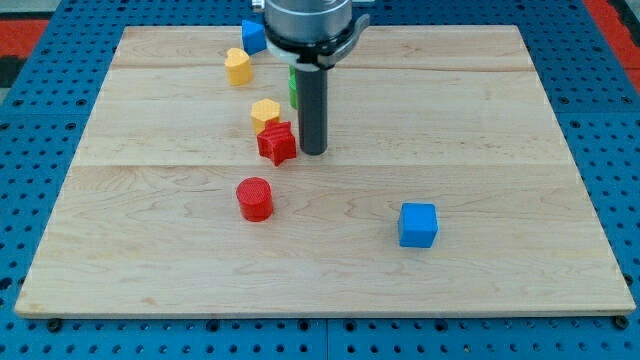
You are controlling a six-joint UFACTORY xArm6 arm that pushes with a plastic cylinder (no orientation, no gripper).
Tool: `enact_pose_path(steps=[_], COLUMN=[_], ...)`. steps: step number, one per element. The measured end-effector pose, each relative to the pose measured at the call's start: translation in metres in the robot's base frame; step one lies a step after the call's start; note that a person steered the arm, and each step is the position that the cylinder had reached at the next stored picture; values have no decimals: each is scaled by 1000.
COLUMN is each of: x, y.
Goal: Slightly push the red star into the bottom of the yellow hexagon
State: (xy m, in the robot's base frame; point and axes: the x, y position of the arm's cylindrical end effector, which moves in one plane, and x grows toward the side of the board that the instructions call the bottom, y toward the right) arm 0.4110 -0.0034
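Pale wooden board [480, 100] on blue pegboard [620, 150]

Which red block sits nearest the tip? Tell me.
The red star block, beside my tip and touching the yellow hexagon block; the red cylinder block lies farther down.

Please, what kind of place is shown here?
Probably a robotics lab test bench: a wooden board lies on a blue perforated base, my tip stands right of the red star, and small coloured blocks are scattered about.
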Motion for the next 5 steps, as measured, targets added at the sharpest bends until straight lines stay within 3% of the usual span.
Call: enact_pose_path(steps=[2,5], x=[-25,4], y=[-8,-26])
